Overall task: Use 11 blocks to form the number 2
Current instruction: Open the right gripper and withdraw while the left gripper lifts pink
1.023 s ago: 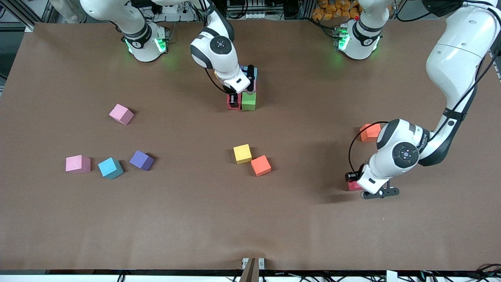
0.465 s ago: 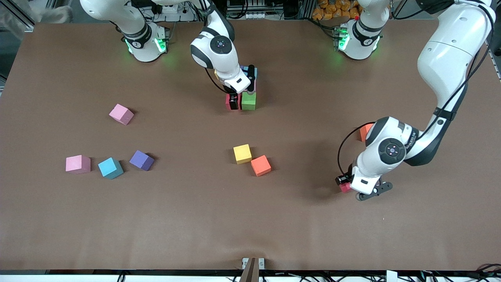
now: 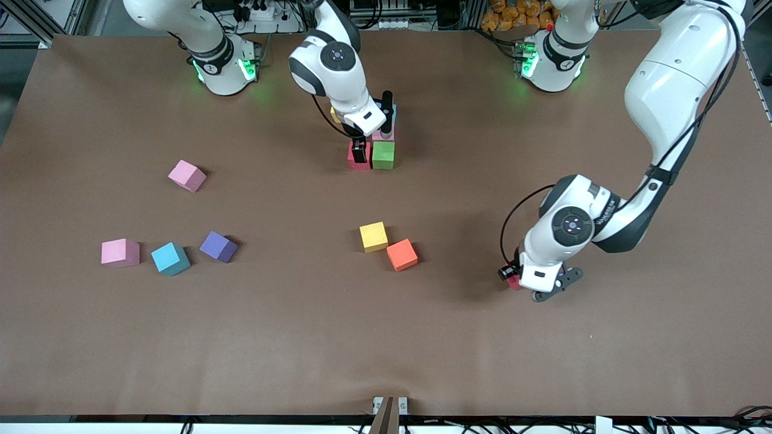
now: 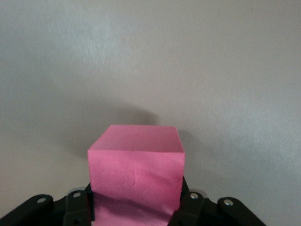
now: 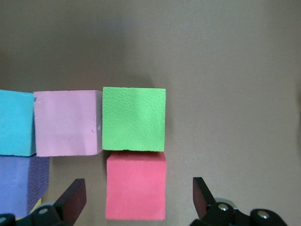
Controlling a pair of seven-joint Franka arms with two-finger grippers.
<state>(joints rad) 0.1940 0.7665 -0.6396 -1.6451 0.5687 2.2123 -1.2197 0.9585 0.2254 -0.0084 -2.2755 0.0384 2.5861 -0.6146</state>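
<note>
- Over the red block, our right gripper [image 3: 373, 140] hangs with fingers spread; the green block touches it.
- Toward the left arm's end from that green block, our left gripper [image 3: 523, 283] pinches a pink-red block [image 4: 136, 176] aloft: light, matte, grippable by flat sides, we judge.

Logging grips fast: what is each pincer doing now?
Left pincer: shut on the red block.
Right pincer: open, over the placed red block.

A robot lab is shown. Two big white robot arms [image 3: 663, 108] are fixed at the edge of a wide brown desk [image 3: 301, 337], and green lights are seen on their bases [image 3: 226, 66]. Black cables [image 3: 265, 12] and metal frames [image 3: 54, 18] are seen past the desk's edge.
</note>
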